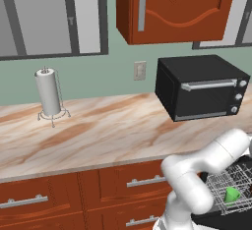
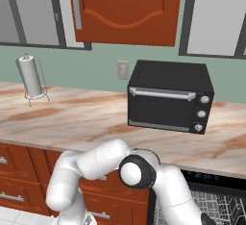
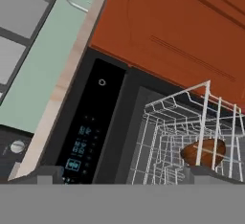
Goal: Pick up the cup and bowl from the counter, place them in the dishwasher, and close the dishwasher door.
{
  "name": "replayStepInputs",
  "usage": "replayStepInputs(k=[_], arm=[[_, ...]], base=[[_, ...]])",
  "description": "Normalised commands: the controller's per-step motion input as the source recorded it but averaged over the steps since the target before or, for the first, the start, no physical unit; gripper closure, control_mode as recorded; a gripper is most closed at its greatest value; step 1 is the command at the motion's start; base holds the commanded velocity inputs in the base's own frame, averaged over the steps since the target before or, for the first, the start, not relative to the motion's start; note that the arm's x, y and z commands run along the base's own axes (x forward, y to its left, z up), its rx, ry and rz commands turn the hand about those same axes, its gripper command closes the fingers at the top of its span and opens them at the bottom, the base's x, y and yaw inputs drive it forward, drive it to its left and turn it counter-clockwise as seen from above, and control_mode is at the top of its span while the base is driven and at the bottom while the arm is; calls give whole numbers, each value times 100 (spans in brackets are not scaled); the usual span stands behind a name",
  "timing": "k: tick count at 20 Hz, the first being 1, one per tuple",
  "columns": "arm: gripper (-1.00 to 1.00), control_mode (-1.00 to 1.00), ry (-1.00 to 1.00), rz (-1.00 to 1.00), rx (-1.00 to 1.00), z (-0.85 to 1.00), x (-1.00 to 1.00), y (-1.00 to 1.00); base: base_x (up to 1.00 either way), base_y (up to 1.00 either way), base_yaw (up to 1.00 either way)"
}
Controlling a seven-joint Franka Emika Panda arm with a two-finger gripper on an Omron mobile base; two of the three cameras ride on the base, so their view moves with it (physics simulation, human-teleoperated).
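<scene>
The dishwasher point(image 3: 91, 122) stands open under the counter point(image 1: 98, 135), its black control strip facing my hand camera. Its pale wire rack point(image 3: 167, 137) is pulled out. A brown bowl point(image 3: 203, 152) rests inside the rack on the right of the hand view. The small green cup point(image 1: 232, 194) lies in the same rack point(image 1: 221, 182), seen past my white forearm in the left base view. My gripper point(image 3: 124, 177) hovers above the rack, open, its two fingertips point(image 3: 50, 174) far apart with nothing between them. In the right base view the rack point(image 2: 218, 205) shows at the lower right.
A black toaster oven point(image 1: 202, 86) sits on the counter just above the dishwasher. A paper towel holder point(image 1: 48, 94) stands at the far left. Reddish-brown drawers point(image 1: 59, 199) with silver handles run below the counter, and a wall cabinet point(image 1: 172, 8) hangs overhead.
</scene>
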Motion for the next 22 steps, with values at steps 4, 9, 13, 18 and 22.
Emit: replayStepInputs(k=[4,9,13,18,22], arm=[[-100,-100,-5,12,0,-12,-59,21],[-100,-100,-3,5,-3,-23,-35,86],[-100,-100,-5,0,-8,-21,-32,89],[-100,-100,-9,2,-6,-4,-39,35],[-100,-100,-5,1,-5,-12,-9,35]], base=[[0,0,0],[0,0,0],[0,0,0],[0,0,0],[0,0,0]])
